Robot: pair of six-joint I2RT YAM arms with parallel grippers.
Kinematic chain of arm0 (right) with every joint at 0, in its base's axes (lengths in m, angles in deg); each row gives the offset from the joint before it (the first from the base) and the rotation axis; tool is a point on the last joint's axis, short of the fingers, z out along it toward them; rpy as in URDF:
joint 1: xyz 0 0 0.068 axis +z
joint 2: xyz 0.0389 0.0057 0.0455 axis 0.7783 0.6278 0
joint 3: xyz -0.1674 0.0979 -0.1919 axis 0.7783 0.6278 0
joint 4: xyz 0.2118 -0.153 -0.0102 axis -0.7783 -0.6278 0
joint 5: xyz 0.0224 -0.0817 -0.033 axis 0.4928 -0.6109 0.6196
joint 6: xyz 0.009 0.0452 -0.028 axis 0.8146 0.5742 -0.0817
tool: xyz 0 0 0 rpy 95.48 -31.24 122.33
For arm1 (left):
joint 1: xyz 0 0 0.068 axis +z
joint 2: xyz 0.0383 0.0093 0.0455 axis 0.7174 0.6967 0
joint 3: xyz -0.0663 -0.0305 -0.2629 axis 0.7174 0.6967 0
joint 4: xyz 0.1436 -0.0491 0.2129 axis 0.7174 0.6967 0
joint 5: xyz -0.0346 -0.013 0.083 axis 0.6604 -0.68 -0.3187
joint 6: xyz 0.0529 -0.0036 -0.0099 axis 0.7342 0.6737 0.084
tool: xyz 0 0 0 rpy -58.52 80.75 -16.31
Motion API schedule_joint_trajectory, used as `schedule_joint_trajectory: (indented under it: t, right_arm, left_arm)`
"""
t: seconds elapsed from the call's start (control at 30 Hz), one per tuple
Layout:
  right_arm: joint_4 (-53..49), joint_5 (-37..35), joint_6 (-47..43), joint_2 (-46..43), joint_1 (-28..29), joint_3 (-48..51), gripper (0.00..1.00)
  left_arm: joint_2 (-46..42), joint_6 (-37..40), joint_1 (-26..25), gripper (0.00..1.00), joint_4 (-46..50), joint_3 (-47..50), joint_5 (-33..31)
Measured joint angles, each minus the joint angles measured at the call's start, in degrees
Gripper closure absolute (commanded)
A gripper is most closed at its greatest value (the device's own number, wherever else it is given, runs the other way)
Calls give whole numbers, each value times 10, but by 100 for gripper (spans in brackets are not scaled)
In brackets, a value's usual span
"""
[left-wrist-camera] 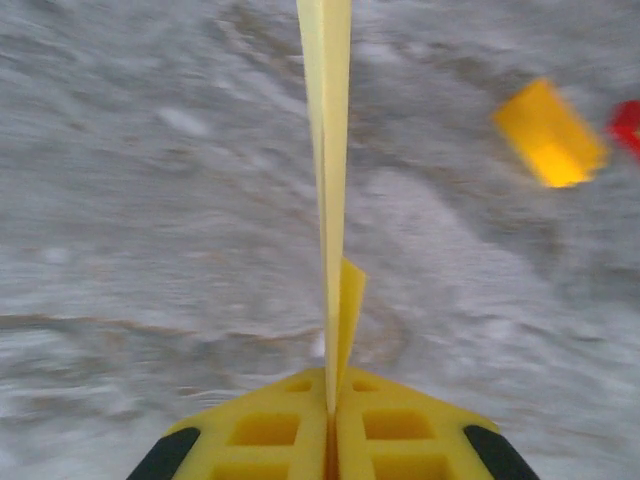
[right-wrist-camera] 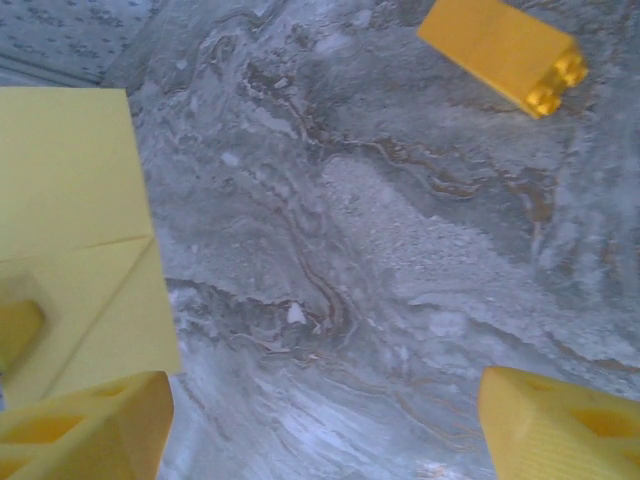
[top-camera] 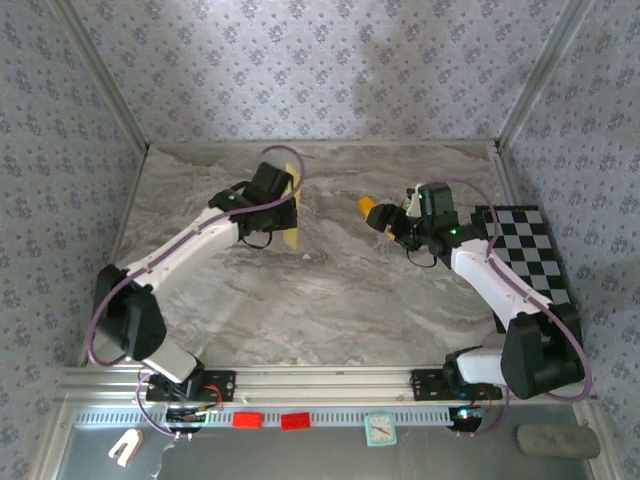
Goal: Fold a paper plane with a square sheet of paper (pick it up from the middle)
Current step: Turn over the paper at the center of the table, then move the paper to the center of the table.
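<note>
Sheet of paper [top-camera: 291,208]: yellow, part-folded, standing on edge mid-left of the table [top-camera: 330,300]. Can't tell if its low edge grazes the surface or hangs clear. Left jaws clenched on it, one thin pinch at the near edge. From the left wrist cam the sheet [left-wrist-camera: 327,150] shows edge-on, w/ a small flap [left-wrist-camera: 350,295] splaying out just above the fingers [left-wrist-camera: 400,430]. Right jaws gape wide, grasping nothing; paper lies off to their side, not btwn them.

Risks, my read:
- Single pinch, so the sheet may swivel or sag and the fold line is lost.
- Splayed flap may spring wider, since that crease isn't pressed flat.
- Right jaws closing in on so thin an edge could crumple it or tug it free.
- Orange-yellow block [top-camera: 368,207] sits on the table well below right jaws, could be knocked only if they dip low.
</note>
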Motion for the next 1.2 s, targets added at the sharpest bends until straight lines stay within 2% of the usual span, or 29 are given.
schedule_joint_trajectory:
  t: [0.07,0.17,0.27,0.4,0.57,0.8,1.03,1.2]
  right_arm:
    - [-3,-9,-1,-8,-4,6,16]
    - [-3,-15,-3,-14,-16,11,15]
    - [-2,-21,-4,-14,-35,13,15]
    - [-2,-23,-12,-14,-58,18,15]
    - [9,-16,-16,-14,-85,31,16]
    - [16,6,-16,-6,-97,42,17]
    - [24,31,-16,35,-86,41,17]
    - [24,42,-14,97,-26,19,21]
  left_arm:
    - [47,11,-20,90,65,-43,-81]
    - [117,13,-46,90,142,-86,-170]
    - [177,3,-69,90,193,-112,-219]
    - [240,-24,-92,84,233,-140,-233]
    - [260,-62,-100,63,206,-128,-149]
    - [234,-95,-84,43,111,-74,5]
    - [155,-117,-24,30,27,-28,99]
    - [96,-139,36,19,-16,27,117]
